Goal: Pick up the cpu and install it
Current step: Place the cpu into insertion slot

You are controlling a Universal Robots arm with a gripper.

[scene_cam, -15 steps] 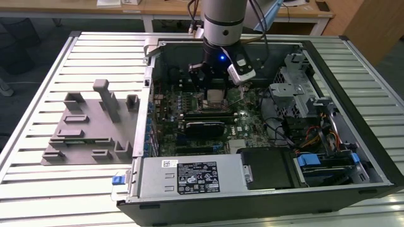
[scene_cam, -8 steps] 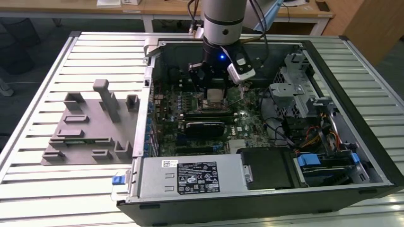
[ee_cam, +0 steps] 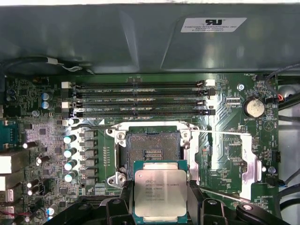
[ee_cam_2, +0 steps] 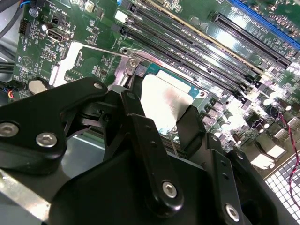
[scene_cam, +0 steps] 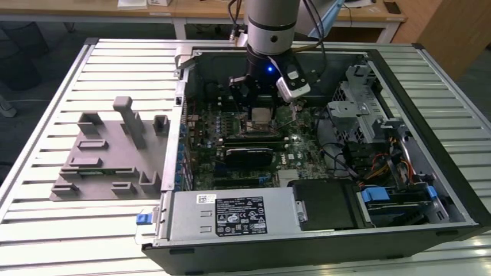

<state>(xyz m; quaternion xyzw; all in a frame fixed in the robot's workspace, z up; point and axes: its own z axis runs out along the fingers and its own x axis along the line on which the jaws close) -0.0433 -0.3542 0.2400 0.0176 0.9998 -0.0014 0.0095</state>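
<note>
The end effector [ee_cam_2: 159,105] sits closest to the lens in the second wrist view. Its black fingers [ee_cam_2: 140,136] are closed from both sides on the cpu [ee_cam: 160,193], pinching it by two opposite edges. The pick-up looks done: the chip is off any rest and carried inside the open computer case [scene_cam: 307,253]. The case lies on the slatted bench [scene_cam: 46,241] and takes up the half toward the exterior view's right. The grey fixture [scene_cam: 103,158] stands well apart, toward the bench's edge on the exterior view's left. The install seems not yet made. In the first wrist view the socket [ee_cam: 151,146] on the motherboard [ee_cam: 47,136] lies open and bare. The cpu hangs just beside and above the socket, overlapping only the socket frame's edge on the end effector's side and not seated in the recess. By this judgement, what is left is to bring it squarely over the socket, set it down and let go. The chip lies flat with its silvery top plate facing up, away from the board. It is close to square, so it has hardly any long axis. Its edges appear lined up with the socket's sides, one pair running parallel to the memory slots [ee_cam: 140,98] and the other pair across them
</note>
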